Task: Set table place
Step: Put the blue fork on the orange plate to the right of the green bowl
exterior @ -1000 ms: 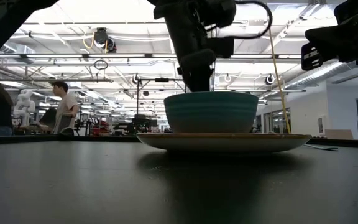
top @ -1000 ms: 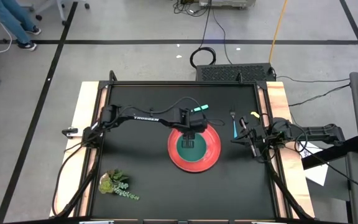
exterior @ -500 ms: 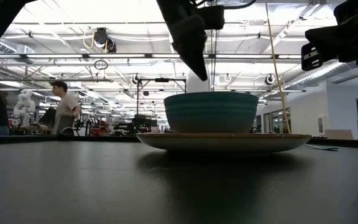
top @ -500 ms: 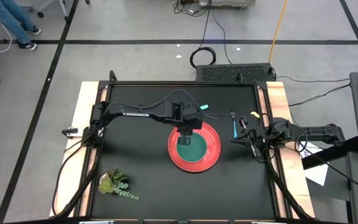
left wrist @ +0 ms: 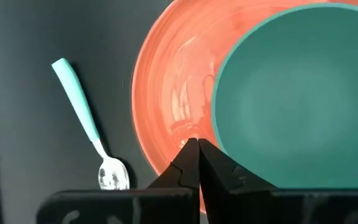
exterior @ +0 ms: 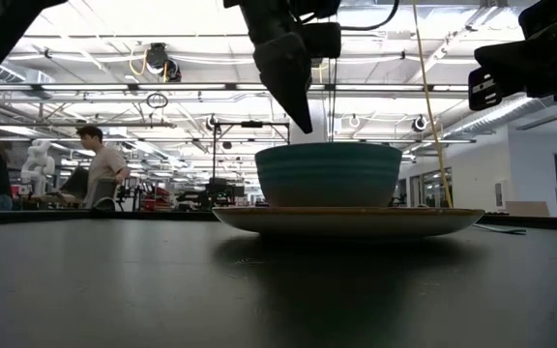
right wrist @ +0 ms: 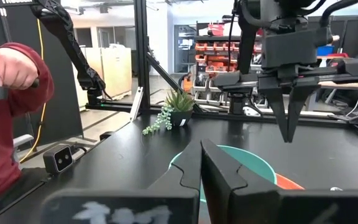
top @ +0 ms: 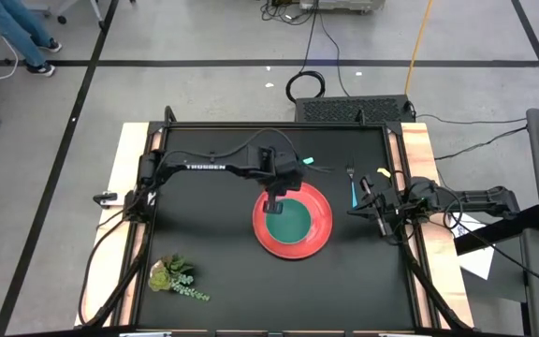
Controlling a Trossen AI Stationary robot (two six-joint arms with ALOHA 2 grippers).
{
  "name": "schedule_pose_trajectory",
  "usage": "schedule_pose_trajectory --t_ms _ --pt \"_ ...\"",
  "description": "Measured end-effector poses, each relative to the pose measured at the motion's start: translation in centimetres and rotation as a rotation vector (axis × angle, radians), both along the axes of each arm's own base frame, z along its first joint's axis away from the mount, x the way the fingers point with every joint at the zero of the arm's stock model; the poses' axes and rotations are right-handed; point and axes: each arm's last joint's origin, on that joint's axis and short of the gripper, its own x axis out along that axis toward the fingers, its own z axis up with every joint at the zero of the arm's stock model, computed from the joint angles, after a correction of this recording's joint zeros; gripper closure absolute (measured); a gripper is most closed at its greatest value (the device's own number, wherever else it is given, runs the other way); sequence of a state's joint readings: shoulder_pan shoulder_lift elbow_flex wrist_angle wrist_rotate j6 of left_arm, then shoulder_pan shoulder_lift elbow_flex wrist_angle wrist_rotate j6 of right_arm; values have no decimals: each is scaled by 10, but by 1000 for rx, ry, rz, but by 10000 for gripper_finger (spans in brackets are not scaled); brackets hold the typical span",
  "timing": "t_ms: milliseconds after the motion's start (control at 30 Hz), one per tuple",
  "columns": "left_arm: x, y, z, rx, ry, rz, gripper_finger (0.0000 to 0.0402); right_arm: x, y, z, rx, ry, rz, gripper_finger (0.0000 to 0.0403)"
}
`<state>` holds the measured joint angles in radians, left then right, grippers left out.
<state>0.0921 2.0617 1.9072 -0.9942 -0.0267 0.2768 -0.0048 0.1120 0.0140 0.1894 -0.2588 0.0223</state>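
Teal bowl [top: 289, 218] sits centred on red plate [top: 293, 223], mid-table. Left gripper [top: 271, 205] hangs just above the bowl's rim, fingers pinched together, empty. Spoon [top: 307, 162] and fork [top: 352, 186] lie beyond the plate, unplaced. Right gripper [top: 355, 212] waits closed beside the fork.

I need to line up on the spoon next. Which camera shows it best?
The left wrist view: the spoon shows whole, teal handle and shiny bowl, lying on the table beside the red plate. The high view shows only a small teal sliver. In the low and right wrist views I cannot find it.
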Motion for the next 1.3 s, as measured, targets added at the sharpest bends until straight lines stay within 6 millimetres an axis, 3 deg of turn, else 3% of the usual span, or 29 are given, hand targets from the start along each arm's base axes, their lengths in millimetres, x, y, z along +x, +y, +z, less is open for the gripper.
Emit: schedule_pose_trajectory --t_ms 133,267,433,833,1133,1300 --pt "3 -2 3 -80 -55 -48 400 0 0 0 0 0 0 403" --pt "-3 -4 30 -182 -176 -135 400 0 0 0 0 2 0 403" --pt "-19 -6 64 -132 -268 -141 401 1 0 -2 0 21 0 403" --pt "-76 -6 136 40 -415 -20 401 1 0 -2 0 27 0 403" --pt "-129 -18 171 120 -428 132 401 2 0 -3 0 30 0 403" --pt "-145 -29 181 161 -447 158 401 2 0 -2 0 30 0 403"
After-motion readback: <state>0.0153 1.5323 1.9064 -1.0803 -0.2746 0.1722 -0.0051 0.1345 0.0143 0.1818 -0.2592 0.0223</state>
